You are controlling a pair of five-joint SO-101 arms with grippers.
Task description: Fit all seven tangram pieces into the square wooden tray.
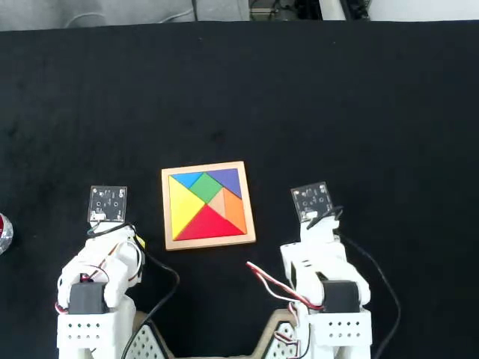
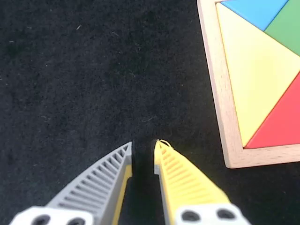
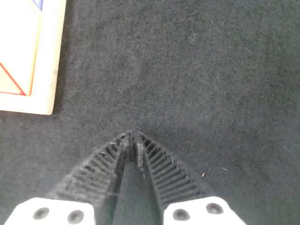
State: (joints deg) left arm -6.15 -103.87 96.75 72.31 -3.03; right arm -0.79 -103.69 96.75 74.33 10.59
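Note:
The square wooden tray (image 1: pixel 166 217) lies on the black cloth between the two arms, with its coloured tangram pieces lying flat inside. A yellow triangle (image 1: pixel 183 209) and a red triangle (image 1: pixel 209 224) take up the left and near parts. Blue (image 1: pixel 187 179), green (image 1: pixel 204 187), purple (image 1: pixel 227 179), tan (image 1: pixel 218 203) and orange (image 1: pixel 235 211) pieces take up the rest. My left gripper (image 2: pixel 143 147) is slightly open and empty over bare cloth, just beside the tray's rim (image 2: pixel 218 84). My right gripper (image 3: pixel 132 137) is shut and empty on the tray's other side, apart from its corner (image 3: pixel 47 70).
The left arm (image 1: pixel 101 262) and right arm (image 1: pixel 325 269) stand folded at the near edge of the table. A small red and silver object (image 1: pixel 4 232) pokes in at the left edge. Black cloth stretches wide behind the tray up to the far edge.

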